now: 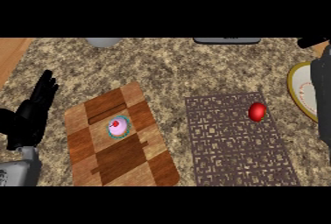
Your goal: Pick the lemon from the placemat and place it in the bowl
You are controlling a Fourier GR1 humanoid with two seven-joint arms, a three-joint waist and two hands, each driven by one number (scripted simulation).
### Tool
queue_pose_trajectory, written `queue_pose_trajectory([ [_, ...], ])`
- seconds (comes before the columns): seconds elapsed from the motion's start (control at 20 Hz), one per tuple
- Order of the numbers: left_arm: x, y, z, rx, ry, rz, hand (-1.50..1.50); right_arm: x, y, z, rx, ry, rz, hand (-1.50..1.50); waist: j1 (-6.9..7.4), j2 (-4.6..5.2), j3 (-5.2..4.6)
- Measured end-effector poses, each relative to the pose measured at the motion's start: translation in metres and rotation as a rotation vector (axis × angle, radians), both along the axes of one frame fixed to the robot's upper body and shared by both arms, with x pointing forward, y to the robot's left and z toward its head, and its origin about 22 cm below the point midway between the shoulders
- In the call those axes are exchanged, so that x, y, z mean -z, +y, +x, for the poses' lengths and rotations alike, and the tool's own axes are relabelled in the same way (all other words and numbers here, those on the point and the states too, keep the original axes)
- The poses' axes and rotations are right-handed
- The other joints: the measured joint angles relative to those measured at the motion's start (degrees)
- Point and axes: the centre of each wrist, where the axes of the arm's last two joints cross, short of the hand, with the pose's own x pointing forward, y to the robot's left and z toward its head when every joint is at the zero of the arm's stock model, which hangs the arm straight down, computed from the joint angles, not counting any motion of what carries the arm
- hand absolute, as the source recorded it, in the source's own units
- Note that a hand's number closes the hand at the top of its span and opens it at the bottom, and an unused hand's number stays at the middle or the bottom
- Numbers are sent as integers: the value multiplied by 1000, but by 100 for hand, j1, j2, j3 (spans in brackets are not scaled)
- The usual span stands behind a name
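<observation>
Well, my left hand (31, 116) rests at the left edge, fingers straight and pointing up, holding nothing, near the wooden cutting board (139, 157) that carries a pink cupcake (118, 127). The red oval fruit (257, 111) lies untouched on the far right part of the brown placemat (239, 148). At the right edge my right hand (322, 100) is a dark shape overlapping the yellow-rimmed bowl (291, 87); I cannot tell how open it is.

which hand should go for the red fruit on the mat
Right. The right hand shows at the right edge, over the bowl and close to the red fruit on the mat. The left hand rests open at the far left, beyond the board.
</observation>
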Motion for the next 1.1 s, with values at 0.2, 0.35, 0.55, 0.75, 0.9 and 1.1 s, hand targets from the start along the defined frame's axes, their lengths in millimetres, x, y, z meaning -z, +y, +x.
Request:
queue_pose_trajectory([
  [0.2, -5, 2, 2, 0, 0, -1, 0, 21, -42, -9, 7, -24, 36, 150, 0, 8, 2],
  [0.35, 0, 0, 4, 2, -4, -3, 0, 36, -69, -13, 13, -36, 52, 150, 12, 16, 2],
  [0.55, -5, 1, 6, 12, -6, -1, 0, 60, -109, -23, 17, -46, 54, 150, 49, 35, 8],
  [0.75, -6, -4, 8, 12, -8, -5, 0, 70, -140, -30, 22, -53, 60, 150, 91, 50, 13],
  [0.9, -5, -2, 7, 16, -14, 3, 0, 78, -162, -40, 73, 67, 100, 150, 117, 69, 7],
  [1.1, -4, -5, 5, 22, -14, 0, 0, 96, -179, -53, 132, 141, 230, -150, 132, 69, 14],
])
